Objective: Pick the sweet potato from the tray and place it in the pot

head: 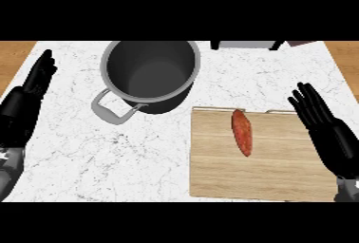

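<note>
Sweet potato on tray, left of R hand fingers.

Two glossy black hands, left hand and right hand, with slender segmented fingers.

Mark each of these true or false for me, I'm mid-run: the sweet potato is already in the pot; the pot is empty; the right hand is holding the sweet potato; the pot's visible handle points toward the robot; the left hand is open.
1. The sweet potato is already in the pot. False: it lies on the wooden tray, near its far edge.
2. The pot is empty. True.
3. The right hand is holding the sweet potato. False: it is open at the tray's right edge, apart from the sweet potato.
4. The pot's visible handle points toward the robot. True.
5. The left hand is open. True: fingers straight, at the counter's left edge.
</note>
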{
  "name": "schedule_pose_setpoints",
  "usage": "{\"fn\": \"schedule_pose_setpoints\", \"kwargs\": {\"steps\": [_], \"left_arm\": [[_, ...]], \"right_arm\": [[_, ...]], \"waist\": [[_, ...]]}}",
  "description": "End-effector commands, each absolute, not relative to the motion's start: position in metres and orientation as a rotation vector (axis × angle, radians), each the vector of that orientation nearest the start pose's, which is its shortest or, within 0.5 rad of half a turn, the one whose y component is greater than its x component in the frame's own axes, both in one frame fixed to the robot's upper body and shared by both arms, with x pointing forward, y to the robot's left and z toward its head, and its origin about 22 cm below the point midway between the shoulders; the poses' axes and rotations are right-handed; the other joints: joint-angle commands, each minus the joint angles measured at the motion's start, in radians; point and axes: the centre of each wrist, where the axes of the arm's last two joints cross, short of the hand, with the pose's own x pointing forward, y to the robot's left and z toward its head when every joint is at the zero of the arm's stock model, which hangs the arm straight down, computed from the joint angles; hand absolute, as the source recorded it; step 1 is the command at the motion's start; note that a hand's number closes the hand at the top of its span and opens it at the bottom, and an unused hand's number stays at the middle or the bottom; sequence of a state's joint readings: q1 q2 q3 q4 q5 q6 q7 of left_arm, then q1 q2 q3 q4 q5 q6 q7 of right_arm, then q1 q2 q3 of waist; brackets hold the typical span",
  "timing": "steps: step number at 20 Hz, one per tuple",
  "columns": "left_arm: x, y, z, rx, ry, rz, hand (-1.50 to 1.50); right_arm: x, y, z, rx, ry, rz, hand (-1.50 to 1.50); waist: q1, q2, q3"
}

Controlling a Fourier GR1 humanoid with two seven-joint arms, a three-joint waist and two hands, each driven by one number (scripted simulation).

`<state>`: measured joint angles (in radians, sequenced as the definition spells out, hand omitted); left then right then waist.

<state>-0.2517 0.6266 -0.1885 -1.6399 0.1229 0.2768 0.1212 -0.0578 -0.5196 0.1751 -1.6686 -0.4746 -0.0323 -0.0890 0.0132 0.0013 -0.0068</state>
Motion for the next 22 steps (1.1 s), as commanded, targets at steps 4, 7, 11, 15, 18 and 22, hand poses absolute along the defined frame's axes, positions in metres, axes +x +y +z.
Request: {"fn": "schedule_pose_setpoints", "kwargs": {"steps": [4,7,11,15,18,22], "left_arm": [[0.270,0.243,0.071,0.013,-1.537,-0.247,0.00],[0.260,0.231,0.055,-0.091,-1.455,-0.222,0.00],[0.243,0.206,0.040,-0.263,-1.378,-0.215,0.00],[0.248,0.211,0.043,-0.286,-1.345,-0.185,0.00],[0.243,0.209,0.037,-0.270,-1.327,-0.190,0.00],[0.244,0.216,0.031,-0.268,-1.316,-0.150,0.00]], "right_arm": [[0.282,-0.323,0.064,-0.218,-1.693,0.218,-1.50],[0.260,-0.390,0.063,-0.692,-1.379,0.449,-1.50],[0.265,-0.364,0.019,-0.832,-1.182,0.395,-1.50],[0.295,-0.309,0.036,-0.857,-1.155,0.600,-1.50],[0.298,-0.293,0.059,-0.854,-1.076,0.709,-1.50],[0.310,-0.249,0.115,-0.825,-1.050,0.741,-1.50]], "waist": [[0.009,0.013,0.006],[-0.011,0.056,-0.031],[0.050,0.030,-0.001],[0.031,0.009,0.002],[-0.004,-0.002,0.003],[-0.021,-0.005,0.002]]}}
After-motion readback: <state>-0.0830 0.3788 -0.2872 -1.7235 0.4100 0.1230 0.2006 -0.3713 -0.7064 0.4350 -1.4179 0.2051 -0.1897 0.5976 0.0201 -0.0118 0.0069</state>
